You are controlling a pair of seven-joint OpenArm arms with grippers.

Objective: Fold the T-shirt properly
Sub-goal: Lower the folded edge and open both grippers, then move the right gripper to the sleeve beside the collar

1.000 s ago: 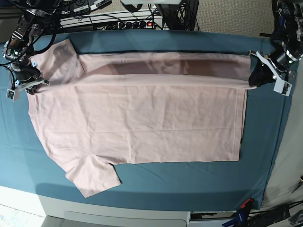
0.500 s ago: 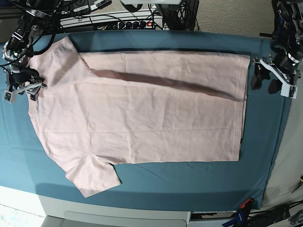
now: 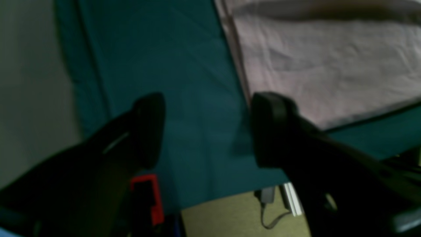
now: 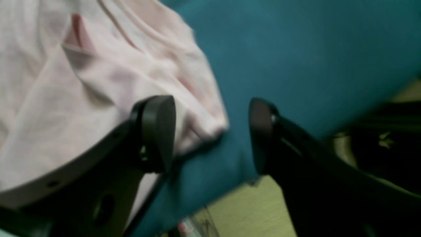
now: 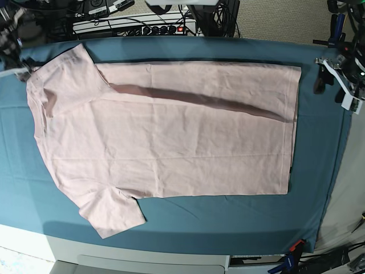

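Power strips (image 5: 134,25) and cables edge the teal cloth (image 5: 228,220); T-shirt (image 5: 171,137) lies unobstructed, both tools spread apart, empty.

Both grippers have let go of the pink T-shirt (image 5: 171,125) and drawn back toward the far corners: the left gripper (image 5: 336,85) and the right gripper (image 4: 210,131) now stand open, and the lifted far edge has dropped flat, leaving one diagonal crease.
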